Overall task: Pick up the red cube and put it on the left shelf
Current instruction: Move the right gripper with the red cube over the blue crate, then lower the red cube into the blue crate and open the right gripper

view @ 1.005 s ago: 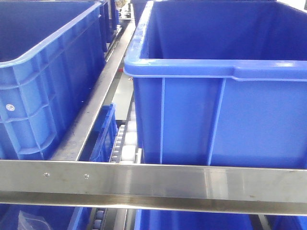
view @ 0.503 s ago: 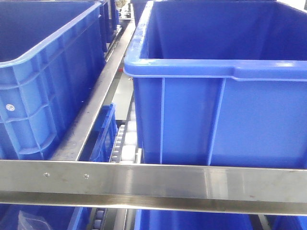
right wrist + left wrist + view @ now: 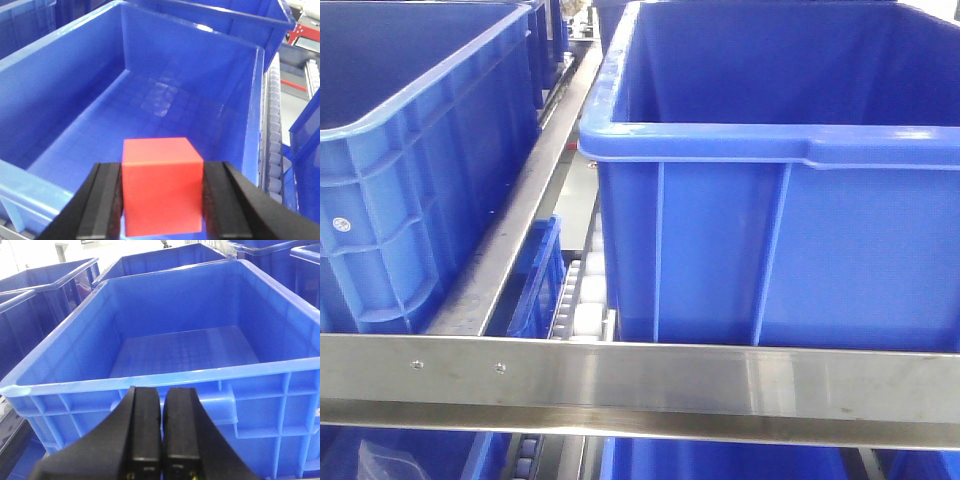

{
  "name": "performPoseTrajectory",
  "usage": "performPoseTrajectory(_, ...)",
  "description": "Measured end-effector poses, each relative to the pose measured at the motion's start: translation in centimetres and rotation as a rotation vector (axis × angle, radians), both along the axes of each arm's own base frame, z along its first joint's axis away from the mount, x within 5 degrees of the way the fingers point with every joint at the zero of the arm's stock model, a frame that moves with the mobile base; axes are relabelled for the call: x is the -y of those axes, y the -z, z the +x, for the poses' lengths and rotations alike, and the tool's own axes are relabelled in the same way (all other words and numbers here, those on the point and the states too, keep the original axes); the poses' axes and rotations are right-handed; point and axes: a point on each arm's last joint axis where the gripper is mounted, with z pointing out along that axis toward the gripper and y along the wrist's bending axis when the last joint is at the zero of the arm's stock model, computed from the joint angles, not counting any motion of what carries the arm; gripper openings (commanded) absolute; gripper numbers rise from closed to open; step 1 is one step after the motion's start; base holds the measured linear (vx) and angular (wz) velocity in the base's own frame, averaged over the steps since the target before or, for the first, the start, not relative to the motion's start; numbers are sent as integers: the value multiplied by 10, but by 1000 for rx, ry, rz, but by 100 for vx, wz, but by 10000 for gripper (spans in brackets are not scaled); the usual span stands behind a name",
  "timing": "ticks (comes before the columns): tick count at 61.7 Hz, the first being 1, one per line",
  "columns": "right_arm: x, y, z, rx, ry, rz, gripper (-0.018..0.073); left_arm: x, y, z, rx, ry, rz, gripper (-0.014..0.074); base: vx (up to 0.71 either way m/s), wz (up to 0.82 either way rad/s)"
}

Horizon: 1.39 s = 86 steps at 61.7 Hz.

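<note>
Blue crates fill the left shelf (image 3: 620, 385) behind its steel rail, front view unchanged over the last second; right tool (image 3: 162, 200) clamped on red cube (image 3: 161, 184) above a crate (image 3: 80, 90) interior, left tool (image 3: 162, 432) closed empty, so release looks imminent.

Front view close, level with steel rail (image 3: 640, 385); both wrist views angle down into blue crates (image 3: 180, 340).

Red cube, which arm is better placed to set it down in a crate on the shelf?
The right. Its pincer already grips the red plastic cube between both fingers, over the open blue plastic crate. The left pincer is shut on nothing in front of another blue crate.
</note>
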Motion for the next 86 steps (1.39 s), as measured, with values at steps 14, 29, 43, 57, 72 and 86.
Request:
performPoseTrajectory(14,0,0,0,3,0,1,67,0,0,0,0,0,0,106,0,0)
performPoseTrajectory(29,-3,5,16,-51,0,-5,67,0,0,0,0,0,0,106,0,0)
performPoseTrajectory(43,-13,4,57,-120,2,37,67,0,0,0,0,0,0,106,0,0)
performPoseTrajectory(57,-25,0,117,-193,10,41,115,0,0,0,0,0,0,106,0,0)
performPoseTrajectory(72,-51,6,179,-283,-33,17,526,0,0,0,0,0,0,106,0,0)
performPoseTrajectory(86,-66,17,204,-323,-60,3,520,0,0,0,0,0,0,106,0,0)
